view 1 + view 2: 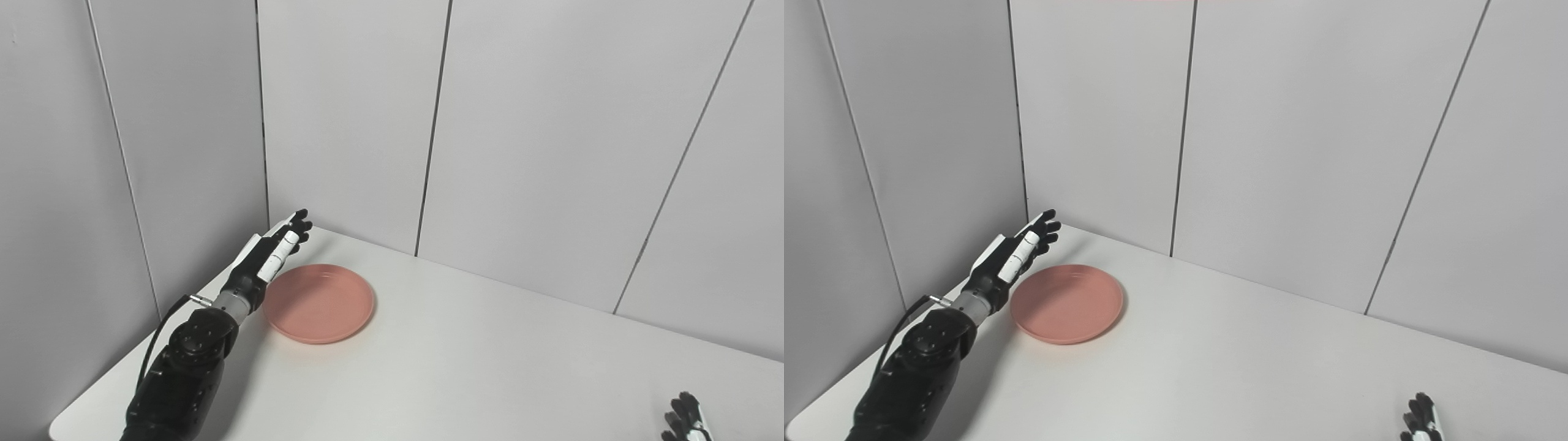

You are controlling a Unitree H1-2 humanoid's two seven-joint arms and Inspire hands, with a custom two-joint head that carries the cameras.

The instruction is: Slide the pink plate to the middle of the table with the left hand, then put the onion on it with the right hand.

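**Plate not yet slid, onion nowhere in view**

Nothing finished so far, judging from the layout. Pink plate (318, 302) lying flat near the far left corner of the counter (490, 367), at about 9 o'clock from the middle. Sliding to the centre left to do, then placing of the onion, not visible in either view.

Left hand (278, 248) stretched out at the plate's 10 o'clock edge, fingers straight and apart, holding nothing; contact with the rim impossible to tell. Right hand (686, 419) low at 5 o'clock, only fingertips visible, hand open.
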